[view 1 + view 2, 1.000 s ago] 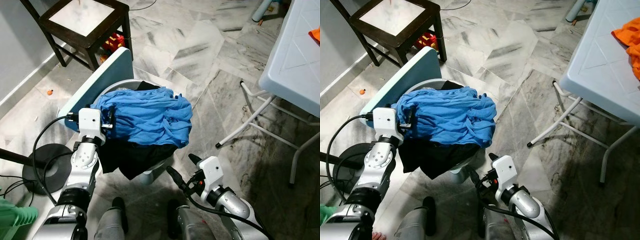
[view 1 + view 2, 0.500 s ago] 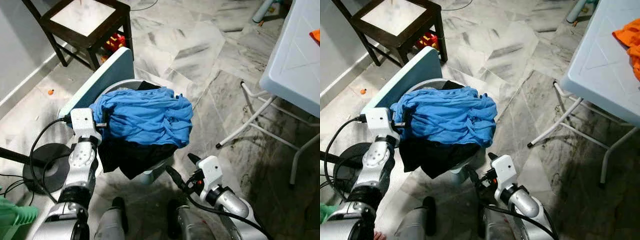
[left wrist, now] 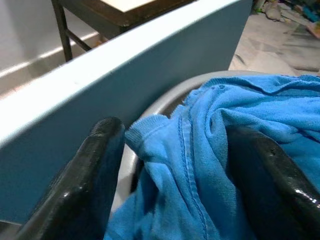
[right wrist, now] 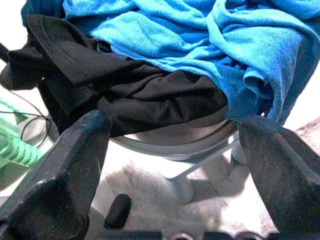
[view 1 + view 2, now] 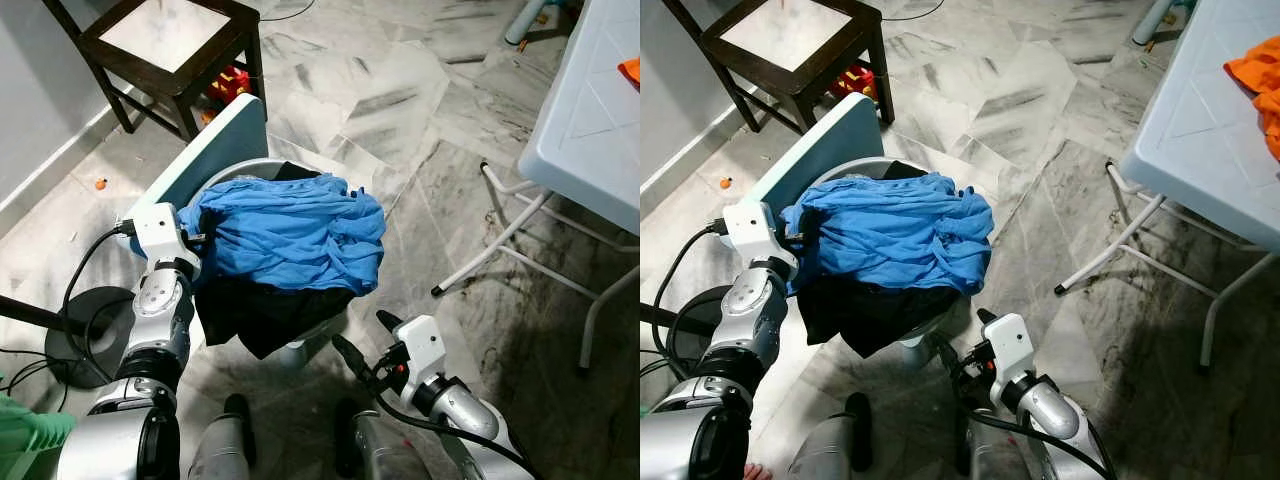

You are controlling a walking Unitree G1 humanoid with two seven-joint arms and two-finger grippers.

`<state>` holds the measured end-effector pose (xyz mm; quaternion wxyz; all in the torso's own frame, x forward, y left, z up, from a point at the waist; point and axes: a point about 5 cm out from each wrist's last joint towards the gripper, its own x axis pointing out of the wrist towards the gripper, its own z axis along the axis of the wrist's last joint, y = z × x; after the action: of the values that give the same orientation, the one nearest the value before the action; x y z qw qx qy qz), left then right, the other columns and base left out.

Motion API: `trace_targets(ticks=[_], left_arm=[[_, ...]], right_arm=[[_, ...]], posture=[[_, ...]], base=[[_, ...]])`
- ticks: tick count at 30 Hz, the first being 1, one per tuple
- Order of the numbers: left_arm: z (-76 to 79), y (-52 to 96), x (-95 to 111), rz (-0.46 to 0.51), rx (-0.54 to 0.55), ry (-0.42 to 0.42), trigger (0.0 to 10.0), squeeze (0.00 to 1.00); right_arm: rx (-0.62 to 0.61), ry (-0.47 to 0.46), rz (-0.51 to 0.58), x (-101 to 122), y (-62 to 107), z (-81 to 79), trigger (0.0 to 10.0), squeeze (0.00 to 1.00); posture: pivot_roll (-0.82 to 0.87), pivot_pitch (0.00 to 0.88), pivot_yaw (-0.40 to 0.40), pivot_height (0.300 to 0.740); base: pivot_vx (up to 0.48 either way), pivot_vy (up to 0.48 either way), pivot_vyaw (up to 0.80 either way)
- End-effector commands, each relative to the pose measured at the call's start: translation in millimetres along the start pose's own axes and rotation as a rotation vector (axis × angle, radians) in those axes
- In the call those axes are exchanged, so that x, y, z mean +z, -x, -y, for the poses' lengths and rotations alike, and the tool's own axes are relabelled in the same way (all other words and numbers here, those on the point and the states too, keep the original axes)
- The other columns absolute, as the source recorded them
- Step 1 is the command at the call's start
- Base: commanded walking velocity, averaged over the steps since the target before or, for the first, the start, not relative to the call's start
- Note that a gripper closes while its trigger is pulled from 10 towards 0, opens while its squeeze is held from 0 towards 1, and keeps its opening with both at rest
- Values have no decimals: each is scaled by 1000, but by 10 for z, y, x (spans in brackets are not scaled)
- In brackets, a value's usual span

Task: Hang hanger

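Two garments sit heaped on the round grey basket (image 5: 318, 328): a blue top (image 5: 290, 232) spread across it and a black garment (image 5: 262, 312) spilling over the near rim. The left gripper (image 3: 177, 165) is up at the far-left edge of the pile, fingers spread wide with a fold of blue knit lying between them, not yet pinched, so this looks like the reach for a piece of laundry rather than a hold. A pale blue board (image 5: 205, 160) leans just behind the basket, which is probably why the gripper comes in from the side, along the rim. The right gripper (image 5: 362, 345) waits low in front of the basket, its fingers also apart, empty and aimed at the hanging black cloth. And the hanger itself? I can't pick one out for certain; something green (image 5: 30, 432) shows at the robot's lower left, too cropped to name. An orange cloth (image 5: 1258, 80) lies on the white folding table (image 5: 1185, 150), well apart.
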<state>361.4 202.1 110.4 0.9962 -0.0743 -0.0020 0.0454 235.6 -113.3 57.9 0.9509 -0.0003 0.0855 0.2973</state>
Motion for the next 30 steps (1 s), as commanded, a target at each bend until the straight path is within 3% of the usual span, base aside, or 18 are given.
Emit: trace_targets(ticks=[1, 13, 30], left_arm=[[-1, 37, -112, -49, -8, 42, 0, 0], [56, 28, -152, -81, -45, 108, 0, 0], [107, 21, -100, -35, -105, 40, 0, 0]], right_arm=[[-6, -8, -27, -79, 41, -17, 10000, 0], [2, -3, -29, -81, 29, -27, 10000, 0], [0, -23, -4, -36, 17, -20, 10000, 0]], posture=[[-89, 359, -59, 740], [-85, 354, -62, 740], [-83, 347, -54, 740]], base=[[0, 0, 0], [0, 0, 0], [0, 0, 0]])
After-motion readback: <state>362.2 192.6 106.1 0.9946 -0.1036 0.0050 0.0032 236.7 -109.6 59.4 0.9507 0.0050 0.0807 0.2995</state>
